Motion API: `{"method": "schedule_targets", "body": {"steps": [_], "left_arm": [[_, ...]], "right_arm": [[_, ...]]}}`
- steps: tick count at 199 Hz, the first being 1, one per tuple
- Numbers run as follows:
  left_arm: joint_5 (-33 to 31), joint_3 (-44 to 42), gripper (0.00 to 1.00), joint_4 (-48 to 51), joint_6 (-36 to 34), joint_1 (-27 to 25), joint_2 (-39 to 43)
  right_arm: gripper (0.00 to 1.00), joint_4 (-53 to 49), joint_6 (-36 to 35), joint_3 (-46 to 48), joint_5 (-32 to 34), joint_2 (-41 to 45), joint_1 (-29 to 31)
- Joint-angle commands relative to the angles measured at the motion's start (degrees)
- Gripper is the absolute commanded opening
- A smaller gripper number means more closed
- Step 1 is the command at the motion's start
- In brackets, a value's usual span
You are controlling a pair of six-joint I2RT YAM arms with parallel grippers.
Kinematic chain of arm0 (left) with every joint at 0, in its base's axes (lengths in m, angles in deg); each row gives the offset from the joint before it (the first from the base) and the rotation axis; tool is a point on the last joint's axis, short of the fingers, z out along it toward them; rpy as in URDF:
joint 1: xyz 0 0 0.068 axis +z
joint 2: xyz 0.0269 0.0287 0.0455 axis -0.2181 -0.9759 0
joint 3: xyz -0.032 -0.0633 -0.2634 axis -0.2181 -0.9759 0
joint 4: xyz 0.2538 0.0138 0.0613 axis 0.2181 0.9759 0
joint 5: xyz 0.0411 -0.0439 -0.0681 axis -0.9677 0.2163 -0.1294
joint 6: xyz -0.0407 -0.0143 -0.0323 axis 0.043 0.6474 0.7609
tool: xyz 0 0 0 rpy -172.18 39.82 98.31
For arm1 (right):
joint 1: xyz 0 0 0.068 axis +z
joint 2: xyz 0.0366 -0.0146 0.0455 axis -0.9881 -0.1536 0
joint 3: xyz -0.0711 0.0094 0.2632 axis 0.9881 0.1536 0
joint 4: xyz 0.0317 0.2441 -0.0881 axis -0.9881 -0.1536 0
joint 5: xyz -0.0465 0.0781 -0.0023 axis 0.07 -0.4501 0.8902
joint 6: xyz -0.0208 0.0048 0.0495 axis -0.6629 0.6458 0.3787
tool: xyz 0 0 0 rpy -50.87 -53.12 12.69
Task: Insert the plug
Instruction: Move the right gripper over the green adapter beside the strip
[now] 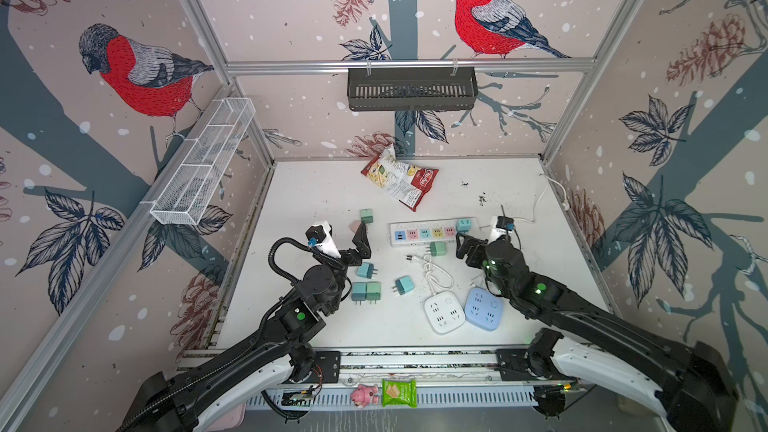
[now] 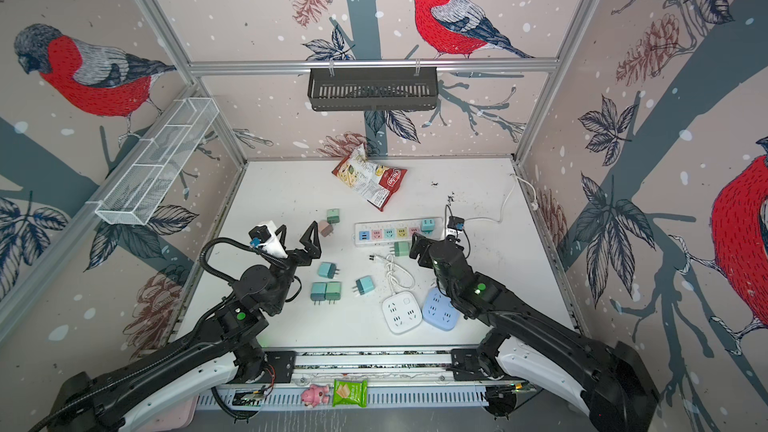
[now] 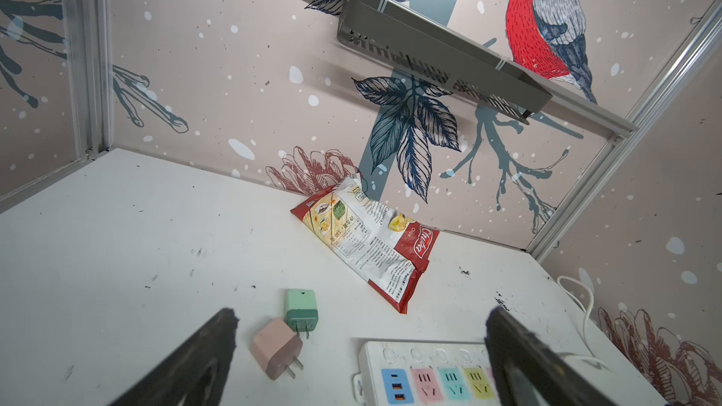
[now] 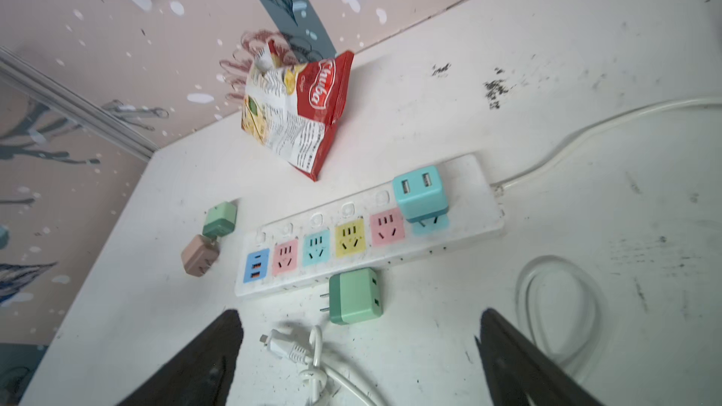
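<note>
- Bird-print walls (image 1: 291, 14) box in a scuffed white table (image 1: 316, 197). The strip (image 1: 422, 233) lies across the middle of it, and its cord (image 1: 540, 201) runs off toward a side wall.
- The task's thing, as I judge it, is the green plug (image 4: 353, 296). It lies on its side on the table, just beside the strip's near edge and right in front of the right pincer (image 4: 361, 313). A teal plug (image 4: 418, 193) already stands in the end socket (image 4: 429, 224).
- The right pincer is wide and holds nothing. The left pincer (image 3: 363, 314) is also wide and empty, hanging over a pink plug (image 3: 275, 347) off the strip's other end.
- To do the step well:
  - Close on the green plug's flat sides, clear of its prongs.
  - The prongs point along the strip, so turn the plug prongs-down before it meets a socket.
  - Square it over a free socket (image 4: 349, 237), then press straight; a tilt would likely jam the prongs.
  - The strip looks loose, so the left pincer could steady it.
- The end socket's slots show under the teal plug; whether it is fully home I cannot say for sure.
- In both top views the right wrist hides much of its own pincer, so its height above the table is unclear.
- Both wrist views cut the fingers (image 4: 203, 365) off at the frame edge. In the left wrist view one of them hides the strip's far sockets.
</note>
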Motion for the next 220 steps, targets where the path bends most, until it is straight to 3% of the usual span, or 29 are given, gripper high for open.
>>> {"method": "schedule_targets", "body": {"steps": [1, 22, 69, 107, 161, 220], "left_arm": [[-6.3, 0.9, 0.98, 1.3, 3.1, 0.1, -0.3], [-5.2, 1.7, 0.98, 2.5, 3.0, 0.1, -0.3], [-4.2, 2.5, 0.98, 3.0, 2.3, 0.1, -1.1], [-4.1, 4.1, 0.98, 4.8, 1.6, 0.1, -2.5], [-3.9, 4.0, 0.98, 4.5, 1.1, 0.1, -2.8], [-3.8, 4.6, 0.98, 4.8, 0.8, 0.1, -3.7]], "right_arm": [[0.95, -1.9, -0.7, -4.5, 4.2, -8.5, 2.2], [0.95, -5.7, -0.3, -9.1, 7.3, -15.9, 2.8], [0.95, -3.7, -1.3, -13.6, 4.4, -27.8, 2.8], [0.95, -6.6, -0.6, -18.1, 7.1, -36.6, 2.8], [0.98, -8.6, 0.0, -20.6, 9.0, -42.2, 2.6], [0.98, -10.3, 1.7, -18.8, 9.7, -41.2, 2.6]]}}
